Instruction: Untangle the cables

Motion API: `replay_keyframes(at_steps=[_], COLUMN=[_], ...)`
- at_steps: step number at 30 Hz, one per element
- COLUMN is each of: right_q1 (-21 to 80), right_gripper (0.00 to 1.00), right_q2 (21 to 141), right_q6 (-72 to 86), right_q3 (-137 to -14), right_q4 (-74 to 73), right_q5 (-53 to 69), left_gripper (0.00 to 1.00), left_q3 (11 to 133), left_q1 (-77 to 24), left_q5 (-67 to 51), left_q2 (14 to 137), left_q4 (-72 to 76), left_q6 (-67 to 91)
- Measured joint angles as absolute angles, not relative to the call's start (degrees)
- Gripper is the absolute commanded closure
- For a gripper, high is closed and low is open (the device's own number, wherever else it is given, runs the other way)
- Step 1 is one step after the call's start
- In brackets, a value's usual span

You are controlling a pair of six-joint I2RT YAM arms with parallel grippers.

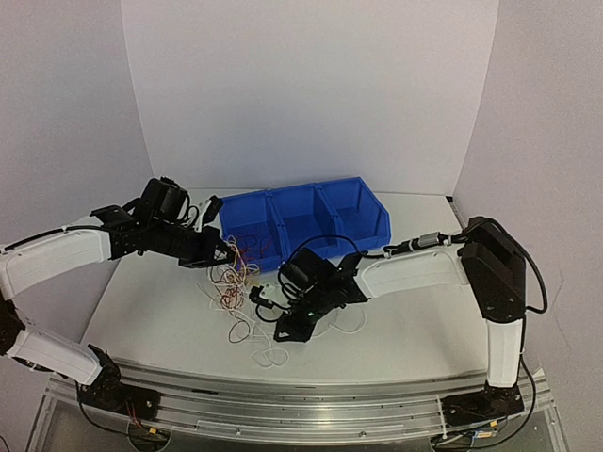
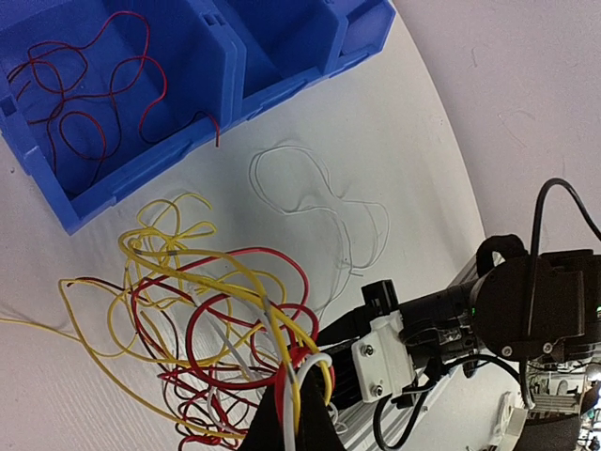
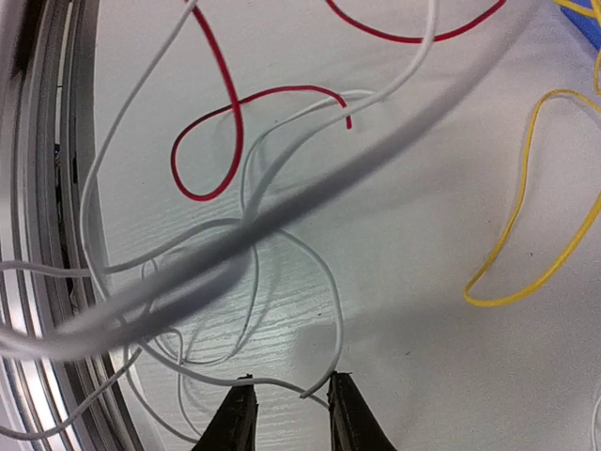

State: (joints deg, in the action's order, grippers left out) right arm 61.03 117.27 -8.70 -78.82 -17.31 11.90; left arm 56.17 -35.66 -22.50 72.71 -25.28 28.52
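Note:
The cables form a loose tangle [image 1: 231, 282] of white, red and yellow wires on the white table in front of the blue bin [image 1: 311, 235]. My left gripper [image 2: 299, 385] is shut on a bundle of white, red and yellow cables, and the tangle [image 2: 188, 310] hangs from it. From above, this left gripper [image 1: 224, 247] is raised by the bin's left end. My right gripper [image 3: 289, 385] is open low over the table. A white cable end [image 3: 302, 395] lies between its tips, touching them but not pinched. From above, the right gripper [image 1: 283, 331] sits to the right of the tangle.
The bin's [image 2: 141, 150] left compartment holds dark red cables [image 2: 84, 113]. A lone white cable [image 2: 319, 197] lies on the table right of the tangle. Loose red [image 3: 216, 122] and yellow [image 3: 526, 235] loops lie ahead of the right gripper. The metal rail [image 1: 283, 400] runs along the near edge.

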Motion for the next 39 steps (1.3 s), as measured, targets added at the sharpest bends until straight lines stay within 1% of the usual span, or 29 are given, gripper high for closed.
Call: replay_keyframes(at_steps=[5, 9, 11, 13, 15, 17, 18, 21, 24, 27, 31, 34, 39], right_q1=[61.2, 61.2, 61.2, 61.2, 61.2, 61.2, 61.2, 61.2, 61.2, 61.5, 59.1, 53.3, 38.4], right_gripper=[0.69, 0.7, 0.74, 0.81, 0.85, 0.98, 1.0, 1.0, 1.0, 1.0, 1.0, 1.0, 1.0], right_q2=[117.3, 117.3, 117.6, 118.3, 119.0, 119.5, 119.6, 119.6, 118.3, 113.5, 101.0, 88.9, 70.8], right_q6=[-11.7, -13.5, -14.0, -14.5, -15.0, -15.2, -15.3, -14.1, -11.5, -7.8, -0.7, 5.0, 11.3], right_q3=[-77.7, -77.8, -78.2, -79.0, -79.5, -79.5, -79.5, -79.3, -76.4, -69.8, -60.8, -56.9, -51.5], right_q4=[-16.2, -15.9, -15.8, -15.6, -15.1, -14.9, -14.9, -14.6, -12.7, -12.4, -15.9, -19.0, -27.1], right_q5=[12.3, 11.8, 11.7, 11.2, 10.5, 10.0, 9.8, 8.2, 2.0, -10.1, -25.5, -33.2, -42.9], left_gripper=[1.0, 1.0, 1.0, 1.0, 1.0, 1.0, 1.0, 1.0, 1.0, 1.0, 1.0, 1.0, 1.0], left_q3=[58.3, 58.8, 58.8, 58.8, 58.8, 58.8, 58.8, 58.9, 59.8, 61.6, 62.8, 62.8, 62.9], left_q1=[-35.7, -35.7, -35.7, -35.7, -35.7, -35.7, -35.7, -35.7, -35.7, -35.7, -35.5, -35.3, -31.9], left_q5=[-22.4, -22.6, -22.6, -22.5, -22.5, -22.3, -22.3, -20.9, -17.0, -10.4, -2.4, 1.7, 6.9], left_q2=[72.7, 72.6, 72.5, 72.3, 72.0, 71.6, 71.5, 70.9, 70.8, 70.8, 70.8, 70.9, 71.1], left_q4=[-25.5, -25.5, -25.5, -25.6, -25.8, -26.1, -26.2, -27.1, -29.2, -32.3, -35.5, -37.7, -40.5], left_q6=[28.5, 28.5, 28.5, 28.7, 28.9, 29.2, 29.4, 30.1, 30.5, 31.5, 32.3, 33.1, 33.6])
